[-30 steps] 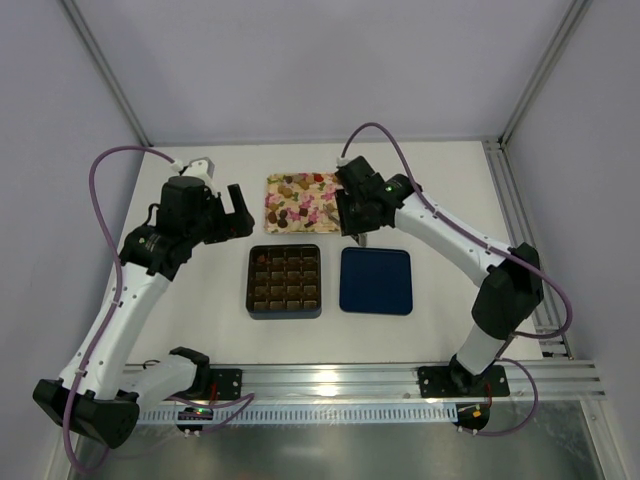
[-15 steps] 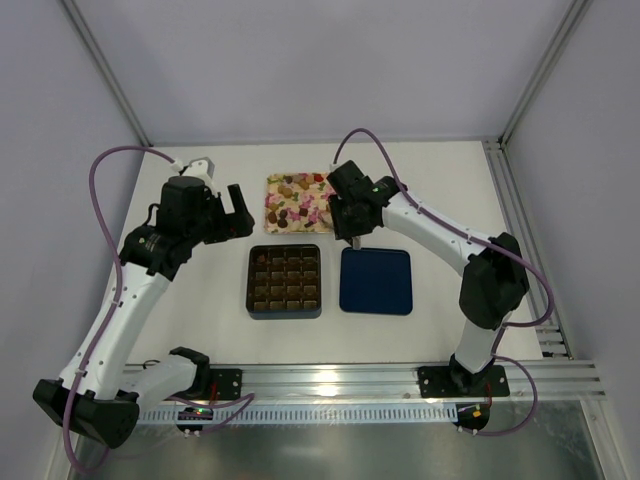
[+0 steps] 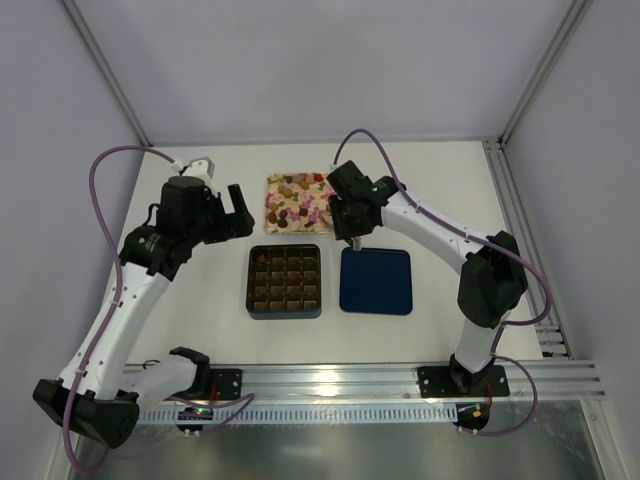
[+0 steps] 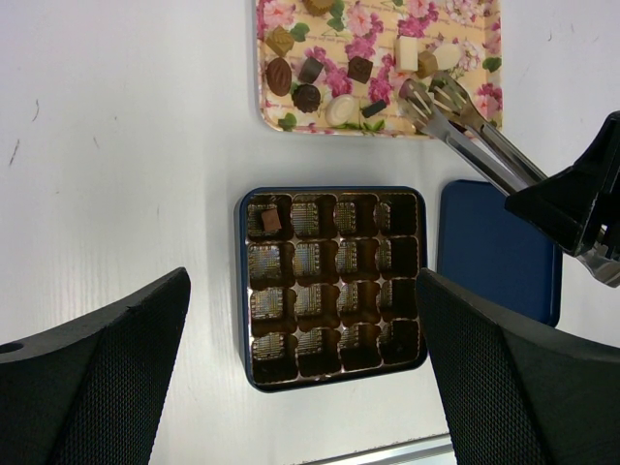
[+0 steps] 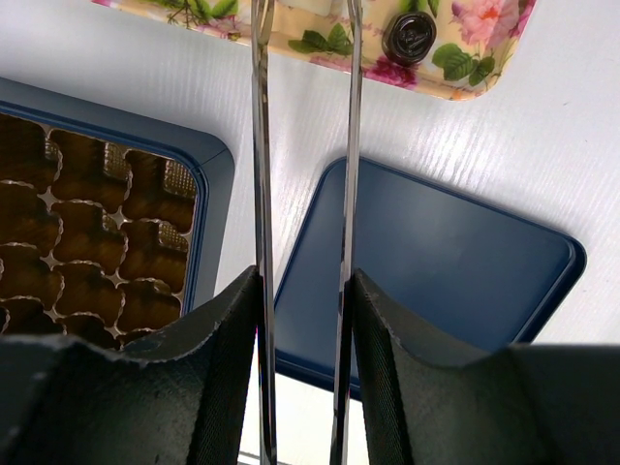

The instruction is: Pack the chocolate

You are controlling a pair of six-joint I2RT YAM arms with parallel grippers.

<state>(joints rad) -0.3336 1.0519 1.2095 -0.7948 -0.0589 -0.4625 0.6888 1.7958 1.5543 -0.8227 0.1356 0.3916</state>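
Observation:
The chocolate point(image 3: 294, 201) lies as several bonbons on a floral tray point(image 3: 272, 183), also in the left wrist view point(image 4: 308, 97). One brown bonbon point(image 4: 271, 220) sits in the top-left cell of the dark 4x4 box point(image 3: 249, 282). My right gripper point(image 3: 350, 228) is shut on metal tongs point(image 4: 475, 140), whose slightly open tips hang over the tray's near right part. In the right wrist view the tongs point(image 5: 259, 145) run up to the tray past a dark round bonbon point(image 5: 409, 37). My left gripper point(image 3: 240, 212) is open and empty, high and left of the box.
The flat navy lid point(image 3: 376, 281) lies right of the box, below my right gripper. It shows in the right wrist view point(image 5: 436, 262). A metal rail point(image 3: 340, 380) runs along the near table edge. Frame posts stand at the back corners.
My right gripper with the tongs has moved a little down. The left arm has not moved.

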